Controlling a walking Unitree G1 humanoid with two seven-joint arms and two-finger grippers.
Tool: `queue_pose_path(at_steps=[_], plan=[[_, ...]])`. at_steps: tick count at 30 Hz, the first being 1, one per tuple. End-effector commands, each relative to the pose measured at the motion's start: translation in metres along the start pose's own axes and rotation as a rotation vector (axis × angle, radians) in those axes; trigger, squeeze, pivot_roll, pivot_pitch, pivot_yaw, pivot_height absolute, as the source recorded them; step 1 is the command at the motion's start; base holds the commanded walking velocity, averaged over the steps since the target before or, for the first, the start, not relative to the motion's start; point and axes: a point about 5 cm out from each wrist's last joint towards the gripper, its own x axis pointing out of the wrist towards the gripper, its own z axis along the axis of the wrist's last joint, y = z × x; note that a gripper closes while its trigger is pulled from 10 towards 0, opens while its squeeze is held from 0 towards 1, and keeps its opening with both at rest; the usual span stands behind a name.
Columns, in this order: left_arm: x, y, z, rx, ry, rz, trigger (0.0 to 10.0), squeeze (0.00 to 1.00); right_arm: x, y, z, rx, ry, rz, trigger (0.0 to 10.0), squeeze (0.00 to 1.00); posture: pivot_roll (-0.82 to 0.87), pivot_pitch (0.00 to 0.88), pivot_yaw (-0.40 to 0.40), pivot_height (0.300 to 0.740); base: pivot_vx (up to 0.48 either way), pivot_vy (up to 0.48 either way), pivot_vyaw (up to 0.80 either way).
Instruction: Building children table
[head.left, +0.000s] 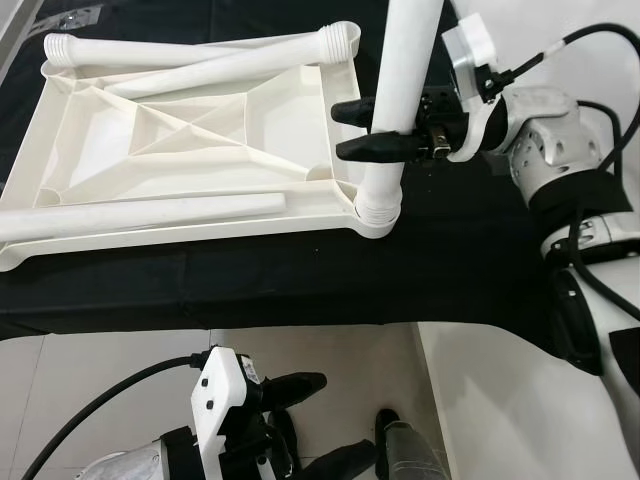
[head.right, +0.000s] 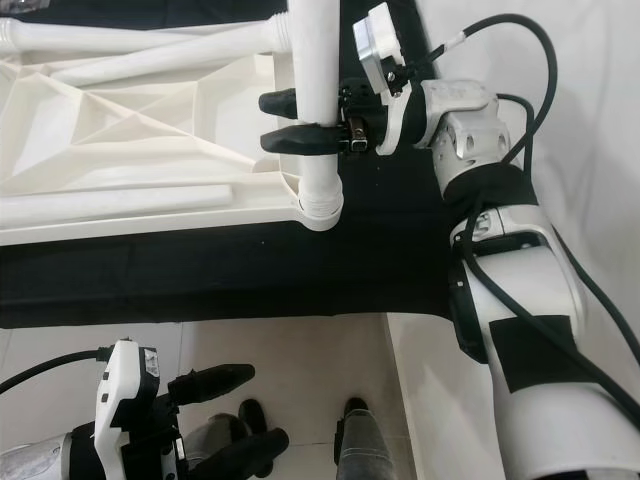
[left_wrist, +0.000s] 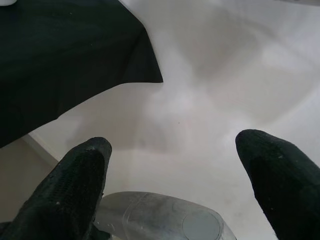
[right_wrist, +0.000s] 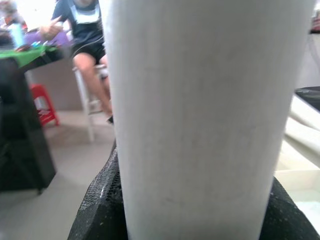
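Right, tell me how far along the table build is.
Started, not finished. The tabletop lies upside down on the black cloth. In hand: the right claw is shut on a leg standing upright in the near right corner socket; whether it is fully seated I cannot tell. Left: three loose legs lie across the tabletop. The left claw hangs open over the floor.

Nothing here can be read: the marks on the small label on the left claw's mount are too blurred.
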Motion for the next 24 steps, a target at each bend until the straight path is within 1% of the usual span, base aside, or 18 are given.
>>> queue_pose_path(at_steps=[1,3,5,8,11,12,13,15,16,21,23,24], plan=[[-0.001,-0.001,-0.005,-0.007,0.027,-0.004,10.0,0.00,0.005,0.003,-0.009,0.011,-0.011,-0.008,10.0,0.00,0.00,0.383,0.055,0.740,0.000,0.000,0.00],[-0.001,-0.001,-0.005,-0.007,0.028,-0.004,10.0,0.00,0.003,0.004,-0.014,0.018,-0.013,-0.036,10.0,0.00,0.00,0.383,0.057,0.740,0.000,0.000,0.00],[-0.001,-0.001,-0.005,-0.007,0.028,-0.004,10.0,0.00,0.003,0.004,-0.014,0.018,-0.013,-0.036,10.0,0.00,0.00,0.383,0.057,0.740,0.000,0.000,0.00],[0.000,0.000,-0.005,-0.005,0.029,-0.006,10.0,0.00,0.003,0.009,-0.024,0.014,-0.017,-0.047,10.0,0.00,0.00,0.381,0.059,0.740,0.000,0.000,0.00],[0.000,0.000,-0.005,-0.004,0.029,-0.006,10.0,0.00,0.003,0.010,-0.026,0.014,-0.022,-0.046,10.0,0.00,0.00,0.381,0.059,0.740,0.000,0.000,0.00],[0.000,0.000,-0.005,-0.004,0.029,-0.006,10.0,0.00,0.004,0.012,-0.029,0.009,-0.021,-0.021,10.0,0.00,0.00,0.379,0.059,0.740,0.000,0.000,0.00],[0.000,0.000,-0.005,-0.004,0.028,-0.006,10.0,0.00,0.004,0.017,-0.032,0.003,-0.017,0.036,10.0,0.00,0.00,0.378,0.060,0.740,0.000,0.000,0.00],[0.000,0.001,-0.005,-0.003,0.028,-0.006,10.0,0.00,0.005,0.024,-0.034,0.018,-0.018,0.124,10.0,0.00,0.00,0.380,0.061,0.740,0.000,0.000,0.00],[0.000,0.001,-0.005,-0.003,0.028,-0.006,10.0,0.00,0.006,0.027,-0.031,0.037,-0.028,0.159,10.0,0.00,0.00,0.381,0.062,0.740,0.000,0.000,0.00],[0.000,0.001,-0.005,-0.004,0.028,-0.008,10.0,0.00,0.010,0.030,-0.020,0.092,-0.048,0.222,10.0,0.00,0.00,0.381,0.056,0.740,0.000,0.000,0.00],[-0.001,0.000,-0.005,-0.005,0.027,-0.008,10.0,0.00,0.016,0.029,-0.019,0.105,-0.019,0.248,10.0,0.00,0.01,0.381,0.053,0.740,0.000,0.000,0.00],[-0.001,0.000,-0.005,-0.005,0.027,-0.008,10.0,0.00,0.016,0.029,-0.019,0.105,-0.019,0.248,10.0,0.00,0.01,0.381,0.053,0.740,0.000,0.000,0.00]])
